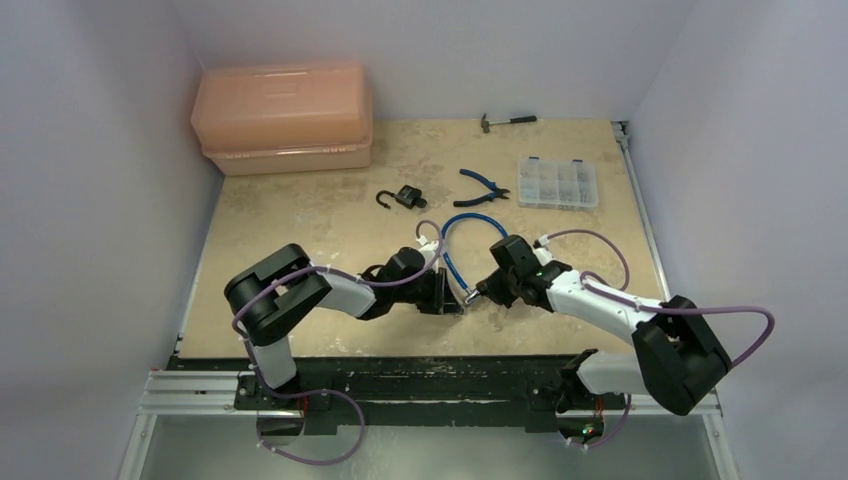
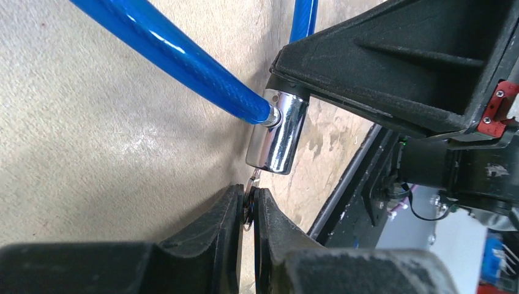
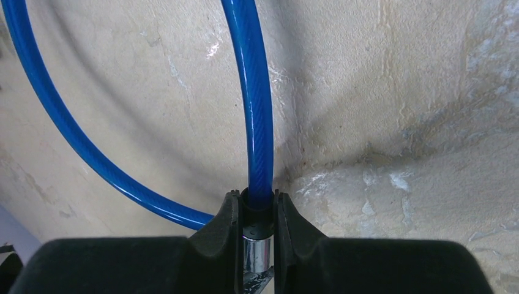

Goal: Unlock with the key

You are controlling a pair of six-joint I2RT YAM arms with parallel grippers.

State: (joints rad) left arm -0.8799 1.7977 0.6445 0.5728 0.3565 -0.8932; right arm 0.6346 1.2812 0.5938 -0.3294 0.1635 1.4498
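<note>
Beige mottled tabletop [image 1: 300, 225] lies under both arms; right gripper [image 3: 256, 205] clamps the chrome cylinder [image 2: 276, 131] ending the blue cable [image 3: 257, 122]; left gripper [image 2: 248, 197] pinches the key [image 2: 251, 179], its tip at the cylinder's underside; a misaligned twist could bend or drop it.

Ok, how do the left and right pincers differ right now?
The left pincer is shut on the tiny key; the right pincer is shut on the chrome barrel of the blue cable. The left pincer's fingers almost touch, while the right pincer's stand wider around the barrel. Shared: both are closed and meet at the barrel, where the key's tip reaches its lower end.
</note>
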